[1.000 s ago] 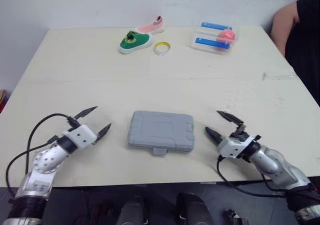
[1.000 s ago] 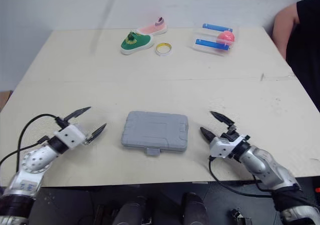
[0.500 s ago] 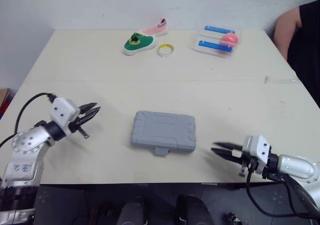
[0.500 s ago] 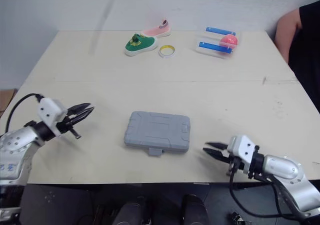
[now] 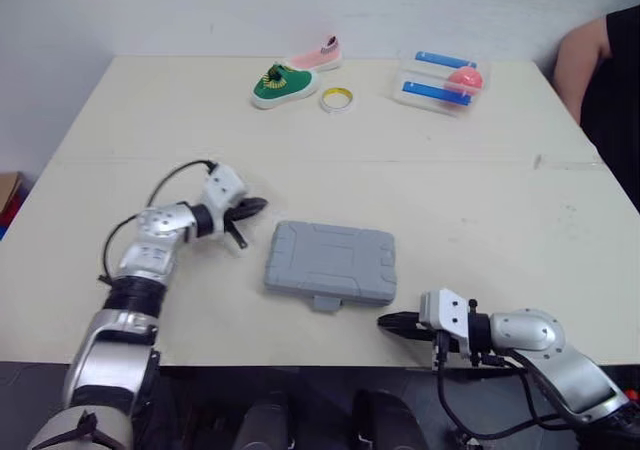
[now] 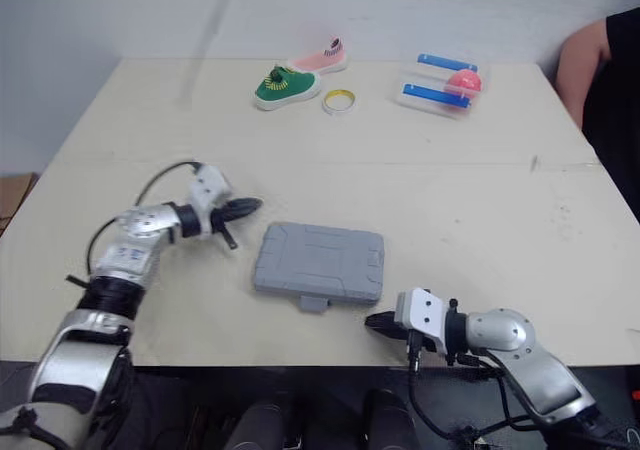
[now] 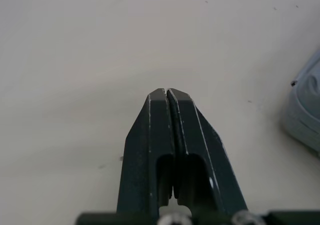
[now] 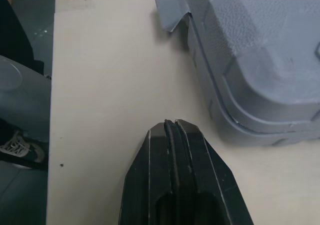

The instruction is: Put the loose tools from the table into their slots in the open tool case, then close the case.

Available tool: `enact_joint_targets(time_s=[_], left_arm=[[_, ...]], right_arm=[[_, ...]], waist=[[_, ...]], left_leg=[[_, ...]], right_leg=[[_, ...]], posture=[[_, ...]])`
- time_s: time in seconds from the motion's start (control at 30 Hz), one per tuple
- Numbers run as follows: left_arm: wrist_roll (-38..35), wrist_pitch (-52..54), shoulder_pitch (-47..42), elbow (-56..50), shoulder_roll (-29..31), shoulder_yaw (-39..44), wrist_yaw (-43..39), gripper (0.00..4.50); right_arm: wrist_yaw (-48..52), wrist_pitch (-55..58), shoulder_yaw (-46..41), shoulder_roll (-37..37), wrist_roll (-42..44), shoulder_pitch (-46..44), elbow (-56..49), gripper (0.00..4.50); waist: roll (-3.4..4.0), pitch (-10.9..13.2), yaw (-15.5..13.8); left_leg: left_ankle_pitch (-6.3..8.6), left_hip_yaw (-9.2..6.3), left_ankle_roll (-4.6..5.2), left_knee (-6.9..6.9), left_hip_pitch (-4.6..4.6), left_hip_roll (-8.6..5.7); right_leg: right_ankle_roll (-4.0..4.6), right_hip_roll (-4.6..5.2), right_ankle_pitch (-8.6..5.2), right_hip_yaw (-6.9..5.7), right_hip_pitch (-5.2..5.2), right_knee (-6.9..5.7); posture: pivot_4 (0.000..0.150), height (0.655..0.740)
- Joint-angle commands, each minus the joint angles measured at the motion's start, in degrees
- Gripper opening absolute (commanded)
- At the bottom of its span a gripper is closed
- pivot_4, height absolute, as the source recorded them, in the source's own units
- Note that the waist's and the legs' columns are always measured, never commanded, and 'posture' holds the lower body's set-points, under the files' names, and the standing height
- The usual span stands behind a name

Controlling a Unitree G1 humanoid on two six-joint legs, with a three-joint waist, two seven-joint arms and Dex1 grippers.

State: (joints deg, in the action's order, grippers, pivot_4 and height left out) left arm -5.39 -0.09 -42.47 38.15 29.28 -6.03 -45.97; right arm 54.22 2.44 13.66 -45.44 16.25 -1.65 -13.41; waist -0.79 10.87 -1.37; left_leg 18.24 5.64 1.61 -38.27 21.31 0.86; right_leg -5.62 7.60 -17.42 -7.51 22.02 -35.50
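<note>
Left wrist view has my left gripper (image 7: 166, 91) clenched tight on nothing, its two black fingers pressed together over bare table (image 5: 450, 190), with a corner of the grey tool case (image 5: 331, 262) just beside it. My right gripper (image 8: 174, 122) is likewise clamped and empty. It lies low along the table's front edge and points at the case's latch tab (image 8: 172, 10), near it but not touching. The tool case lies flat with its lid down, in the middle of the table near the front edge, between my two grippers. Toward the far edge lie a green shoe (image 5: 278, 83), a pink shoe (image 5: 318, 58) and a yellow ring of tape (image 5: 337, 97). A clear box (image 5: 440, 78) holding a pink ball (image 5: 466, 76) lies near the far right corner. A person (image 5: 612, 80) in black sits by that corner.
</note>
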Motion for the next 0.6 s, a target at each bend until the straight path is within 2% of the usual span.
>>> enact_joint_targets(time_s=[0.03,0.23,0.4,0.47,0.6], left_arm=[[2.4,-6.2,-3.2,6.4,-1.7,-1.0,-1.6,0.0],[4.1,-11.8,-7.1,14.3,-3.8,-1.8,-5.4,0.0],[3.2,-14.8,-6.9,14.7,-3.3,-1.9,-14.2,0.0],[2.4,-14.8,-6.0,13.3,-2.9,-1.1,-16.4,0.0],[-1.6,-11.8,-0.2,3.4,-1.0,0.3,-22.1,0.0]], right_arm=[[-0.8,0.7,0.2,1.4,-3.0,-0.2,1.1,0.04],[-2.1,2.0,-0.7,3.3,-5.2,-1.1,2.9,0.04],[-3.9,3.2,-1.8,4.6,-6.6,-2.5,4.8,0.04],[-3.4,2.6,-1.6,4.3,-7.4,-3.6,6.2,0.04],[-2.6,1.9,-1.7,4.4,-8.4,-8.2,10.4,0.04]], waist=[[-0.15,0.0,0.1],[-0.28,-0.1,0.3],[-0.29,-0.1,0.4],[-0.29,-0.1,0.4],[-0.29,-0.1,1.2]], left_leg=[[0.0,0.0,-0.01,0.0,0.0,0.03],[-0.03,-0.02,-0.06,0.01,-0.06,0.07],[-0.03,-0.02,-0.07,0.01,-0.05,0.07],[-0.04,-0.03,-0.07,0.0,-0.05,0.06],[-0.03,-0.06,-0.06,-0.03,-0.05,0.05]], right_leg=[[0.0,-0.01,0.0,0.0,0.0,0.0],[0.0,0.01,0.0,0.0,-0.01,-0.02],[0.01,0.04,0.0,-0.01,0.0,-0.04],[0.01,0.04,0.0,-0.01,-0.01,-0.04],[0.01,0.11,0.01,0.0,-0.02,-0.07]], posture=[[0.15,0.74],[0.15,0.74],[0.15,0.74],[0.15,0.74],[0.15,0.74]])
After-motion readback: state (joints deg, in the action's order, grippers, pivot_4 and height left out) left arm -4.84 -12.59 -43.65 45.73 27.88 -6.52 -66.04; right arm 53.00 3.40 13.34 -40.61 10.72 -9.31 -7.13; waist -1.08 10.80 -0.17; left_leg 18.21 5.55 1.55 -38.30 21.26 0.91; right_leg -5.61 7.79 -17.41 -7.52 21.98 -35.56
